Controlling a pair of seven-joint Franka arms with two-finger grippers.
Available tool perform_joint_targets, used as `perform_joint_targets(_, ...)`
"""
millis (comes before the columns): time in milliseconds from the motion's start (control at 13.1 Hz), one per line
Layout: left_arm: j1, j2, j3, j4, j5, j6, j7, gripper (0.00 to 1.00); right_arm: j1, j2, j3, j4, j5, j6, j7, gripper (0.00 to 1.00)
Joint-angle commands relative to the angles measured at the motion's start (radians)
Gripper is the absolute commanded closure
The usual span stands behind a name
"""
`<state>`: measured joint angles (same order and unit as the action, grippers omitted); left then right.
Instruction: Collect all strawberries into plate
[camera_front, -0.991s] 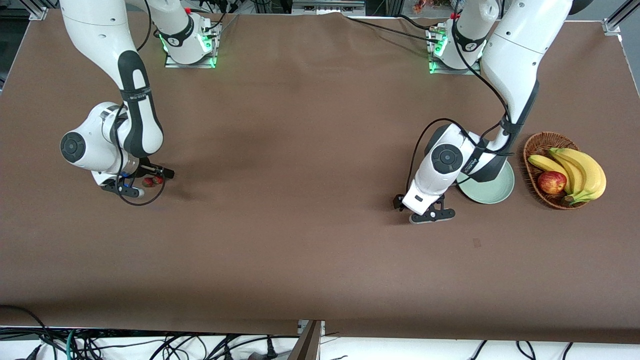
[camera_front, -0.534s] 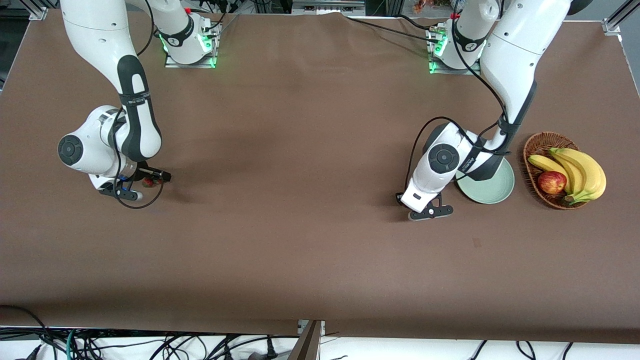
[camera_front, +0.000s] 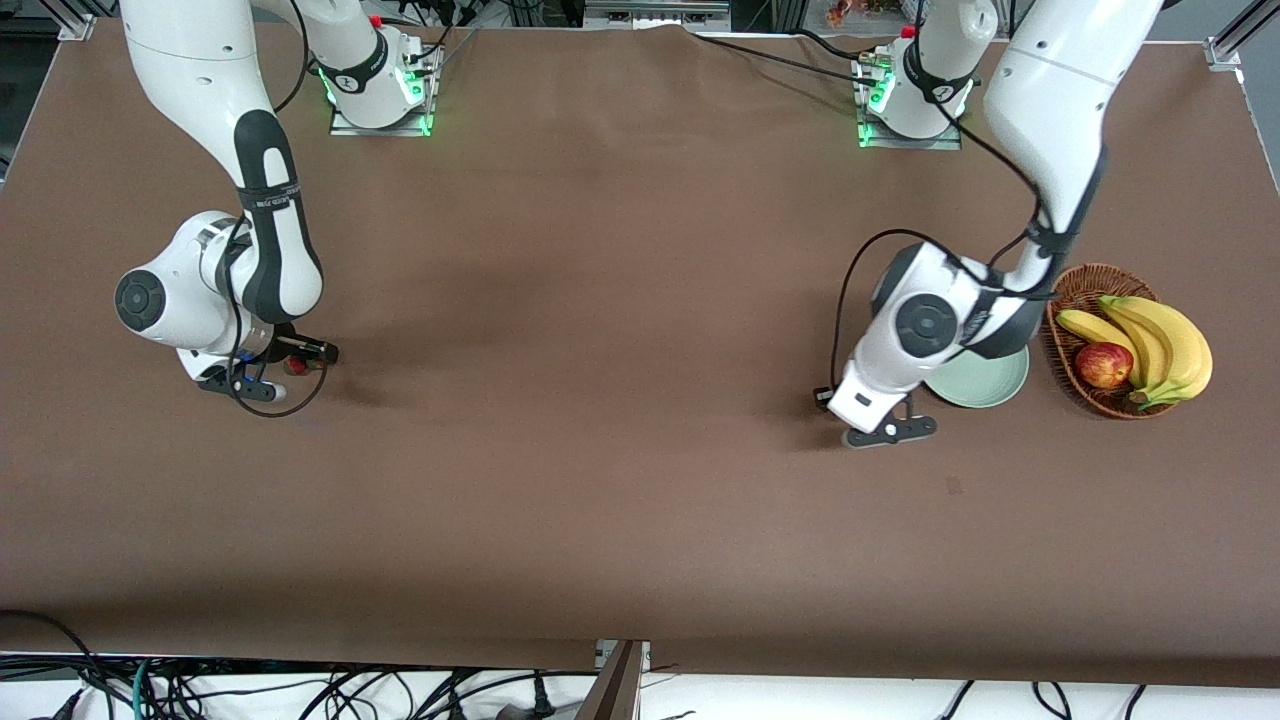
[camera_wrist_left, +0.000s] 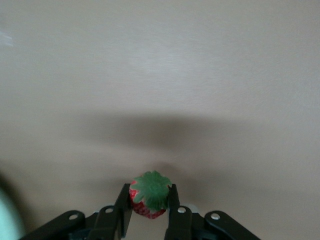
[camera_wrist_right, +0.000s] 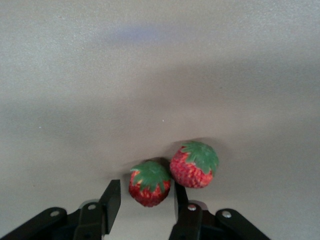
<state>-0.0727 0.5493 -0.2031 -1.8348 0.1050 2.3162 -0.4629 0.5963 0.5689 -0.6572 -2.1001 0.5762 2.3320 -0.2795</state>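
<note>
Two strawberries are lying on the brown counter (camera_front: 600, 480), and one is held above it. One strawberry (camera_wrist_left: 149, 195) is sitting between the fingers (camera_wrist_left: 123, 204) of the left end effector (camera_wrist_left: 148, 205), leafy cap facing up; both fingers are pressing against its sides, so the left end effector is pinching this berry. In the front view the left end effector (camera_front: 885, 425) is hanging low over the counter just beside the plate (camera_front: 985, 385), toward the right arm's end of it, and the berry itself is hidden under the wrist there. The plate is a pale mint-green shallow dish, partly covered by the left arm, and no berry is showing on its visible part.

The other two strawberries are lying at the right arm's end of the counter, touching each other. One strawberry (camera_wrist_right: 149, 183) is sitting between the fingers (camera_wrist_right: 111, 199) of the right end effector (camera_wrist_right: 145, 200). A gap is showing between one finger and this berry, and whether the other finger is touching it cannot be told; the fingers are standing partly spread around it, not clamped. The second strawberry (camera_wrist_right: 194, 164) is lying just outside the fingers. In the front view the right end effector (camera_front: 285, 365) is down at the counter with a red berry (camera_front: 296, 366) showing at it.

A brown wicker basket (camera_front: 1072, 300) is standing beside the plate, holding bananas (camera_front: 1165, 340) and a red apple (camera_front: 1103, 364).
</note>
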Motion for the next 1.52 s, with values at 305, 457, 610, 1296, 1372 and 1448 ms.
perform_joint_targets(305,0.036,-0.189,0.275,-0.092,-0.191,-0.253,0.639,0.77,-0.006,0.008,0.002,0.012,0.031,-0.005,-0.044,0.71)
perform_joint_targets(457,0.036,-0.187,0.335,-0.142,-0.191,-0.22,0.716,0.77,0.0,0.005,0.004,0.023,0.031,-0.013,-0.041,0.71)
perform_joint_targets(610,0.04,-0.183,0.346,-0.229,-0.192,-0.099,0.728,0.76,0.011,0.005,0.005,0.06,0.033,-0.032,-0.033,0.71)
perform_joint_targets(1296,0.042,-0.215,0.369,-0.19,-0.192,-0.131,0.794,0.0,0.023,0.042,0.184,0.336,0.031,-0.137,0.195,0.71)
perform_joint_targets(1372,0.042,-0.236,0.37,-0.163,-0.194,-0.179,0.794,0.0,0.023,0.054,0.226,0.365,0.033,-0.135,0.224,0.7)
perform_joint_targets(1448,0.04,-0.259,0.376,-0.135,-0.194,-0.22,0.794,0.0,0.023,0.071,0.266,0.408,0.033,-0.135,0.287,0.7)
